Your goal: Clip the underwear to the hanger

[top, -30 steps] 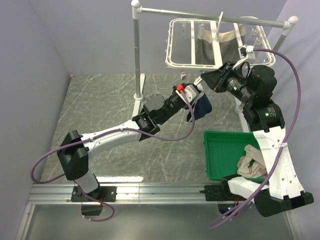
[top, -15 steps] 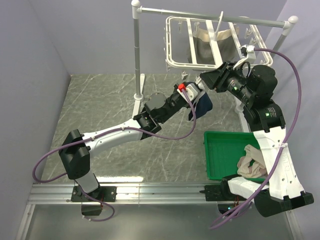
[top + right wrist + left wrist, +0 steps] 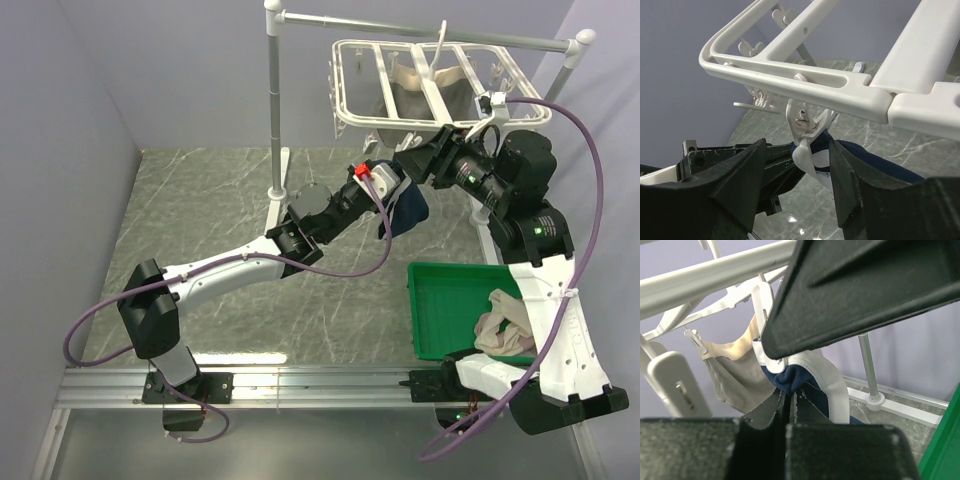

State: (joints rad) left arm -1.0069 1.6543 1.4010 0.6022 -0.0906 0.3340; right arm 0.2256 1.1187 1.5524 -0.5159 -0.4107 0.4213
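The white hanger (image 3: pixel 345 95) hangs from the crossbar at the back right. My left gripper (image 3: pixel 385 185) is shut on the navy underwear (image 3: pixel 405 212) and holds its white-piped edge up at a clip on the frame's near edge. In the left wrist view the jaws (image 3: pixel 788 392) pinch a navy fold (image 3: pixel 790 379) just under that clip (image 3: pixel 761 305). My right gripper (image 3: pixel 415 160) is open; its fingers (image 3: pixel 742 182) stand on either side of the clip (image 3: pixel 801 119), where the underwear's white band (image 3: pixel 807 159) sits at the clip's mouth under the hanger bar (image 3: pixel 805 82).
A white pole stand (image 3: pixel 273 120) with a grey crossbar (image 3: pixel 400 32) carries the hanger. An olive-grey garment with a beige band (image 3: pixel 405 95) hangs from the frame's far clips. A green tray (image 3: pixel 440 300) at the front right holds a beige cloth (image 3: pixel 505 330).
The hanger frame has swung and tilted, and now lies flatter to the camera. The left gripper has crept slightly up towards its near edge; the left gripper still holds the underwear.
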